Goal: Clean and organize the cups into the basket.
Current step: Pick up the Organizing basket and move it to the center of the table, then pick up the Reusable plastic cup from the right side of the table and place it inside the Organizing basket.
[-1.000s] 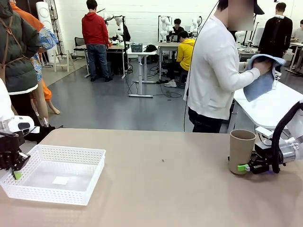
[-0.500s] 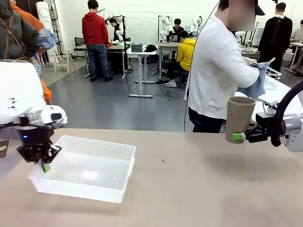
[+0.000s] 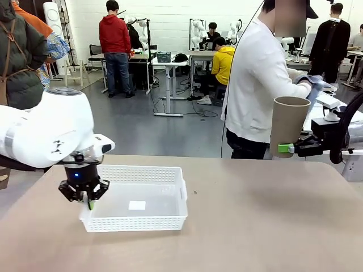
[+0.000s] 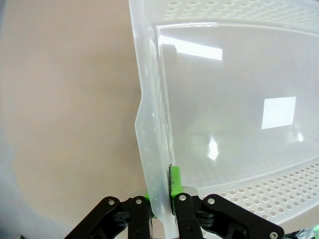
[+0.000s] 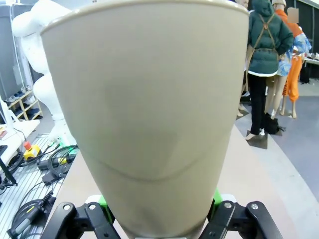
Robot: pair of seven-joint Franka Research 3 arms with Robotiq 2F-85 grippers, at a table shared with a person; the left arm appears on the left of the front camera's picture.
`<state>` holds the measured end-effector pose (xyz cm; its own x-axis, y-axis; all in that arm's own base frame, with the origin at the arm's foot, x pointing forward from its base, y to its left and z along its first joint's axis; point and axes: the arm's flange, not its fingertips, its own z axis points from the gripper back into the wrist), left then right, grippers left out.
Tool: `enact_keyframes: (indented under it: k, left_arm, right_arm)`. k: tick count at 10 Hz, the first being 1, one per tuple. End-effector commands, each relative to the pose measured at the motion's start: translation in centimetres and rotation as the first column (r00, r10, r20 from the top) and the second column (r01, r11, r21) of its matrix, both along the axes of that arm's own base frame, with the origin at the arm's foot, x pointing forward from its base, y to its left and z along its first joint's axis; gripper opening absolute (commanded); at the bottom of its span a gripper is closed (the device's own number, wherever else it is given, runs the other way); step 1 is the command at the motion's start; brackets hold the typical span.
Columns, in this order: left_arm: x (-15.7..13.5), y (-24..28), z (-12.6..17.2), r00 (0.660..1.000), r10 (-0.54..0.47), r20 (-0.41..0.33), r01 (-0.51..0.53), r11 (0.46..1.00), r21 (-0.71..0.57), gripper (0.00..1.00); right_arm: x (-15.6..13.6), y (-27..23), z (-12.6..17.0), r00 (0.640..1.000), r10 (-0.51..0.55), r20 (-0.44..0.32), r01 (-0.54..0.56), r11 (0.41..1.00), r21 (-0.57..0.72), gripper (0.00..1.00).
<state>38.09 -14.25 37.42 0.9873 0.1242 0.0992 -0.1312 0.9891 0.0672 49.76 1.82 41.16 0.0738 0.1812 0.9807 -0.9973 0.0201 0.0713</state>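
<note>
Gripping with both arms right now, and I'd call this an early stage. The shallow white plastic basket [image 3: 170,218] with lattice-perforated walls sits on the tan tabletop [image 3: 255,226] left of centre. Nothing lies in it but the white label [image 3: 136,205] on its smooth, glossy floor. My left gripper [image 3: 86,199] is clenched on the basket's thin end wall, one green pad inside and one outside, right at the rim.

Over on the right, my right gripper [image 3: 286,149] is grasping the tall tan-brown matte tumbler [image 3: 286,122] near its narrow base. It's upright, mouth up, lifted clear of the tabletop by its far right edge, close to a person in a white top [image 3: 255,85].

My read: no cup stowed yet. This one needs cleaning, then laying in the basket, and any other cup follows. The tumbler is smooth, tapered and handleless, so the pads bear on bare curved wall and slip is my worry. The basket plastic looks light and a little flexible.
</note>
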Motion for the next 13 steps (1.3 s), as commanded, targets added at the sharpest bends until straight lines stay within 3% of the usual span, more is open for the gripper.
enact_keyframes:
  k: [1,6,8,10,13]
  left_arm:
    - [0.6,-3.1,0.2,1.000,0.010,0.018,-0.010,1.000,-0.005,0.00]
    - [-0.3,-10.3,-0.9,0.999,-0.030,0.028,0.031,0.999,-0.029,0.00]
    - [0.3,-12.8,-1.1,0.997,-0.070,-0.021,0.069,0.997,-0.044,0.00]
    - [0.5,-14.1,-1.7,0.991,-0.127,-0.039,0.125,0.991,-0.045,0.00]
    - [0.3,-13.7,-1.8,0.991,-0.125,-0.040,0.123,0.991,-0.047,0.00]
  right_arm:
    - [-1.3,0.9,1.6,0.999,-0.036,0.002,0.036,0.999,0.029,0.64]
    - [-1.8,0.8,4.8,0.999,-0.046,0.022,0.044,0.996,0.084,0.64]
    - [-2.5,0.2,6.1,0.997,-0.073,0.039,0.069,0.993,0.096,0.64]
    - [-3.1,-0.6,7.2,0.993,-0.104,0.058,0.098,0.990,0.105,0.64]
    - [-2.4,-1.0,7.1,0.994,-0.076,0.083,0.071,0.995,0.067,0.64]
